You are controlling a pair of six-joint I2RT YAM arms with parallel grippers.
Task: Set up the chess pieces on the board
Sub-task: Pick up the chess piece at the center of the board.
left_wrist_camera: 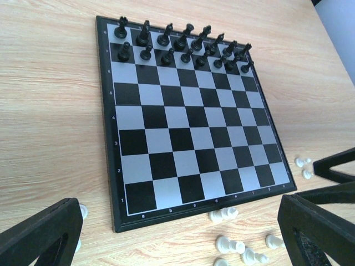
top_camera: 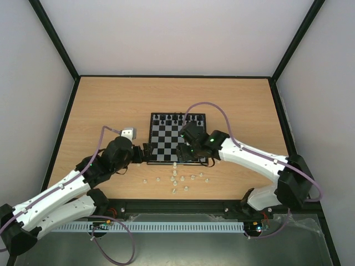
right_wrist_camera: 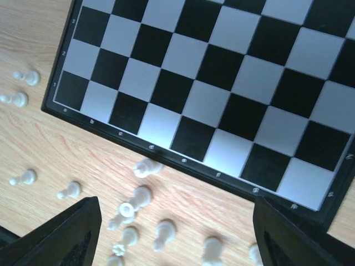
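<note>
Our left pincer [left_wrist_camera: 177, 238] gapes wide, with nothing between its matte black wedge fingers; our right pincer [right_wrist_camera: 180, 233] is spread apart and empty too. The flat board [left_wrist_camera: 188, 138], smooth black and pale squares, lies on the wood-grain table [left_wrist_camera: 50, 111]. Black chess pieces [left_wrist_camera: 164, 37] fill its two far rows. Small white chess pieces [right_wrist_camera: 141, 195] lie scattered off its near edge, all upright.
</note>
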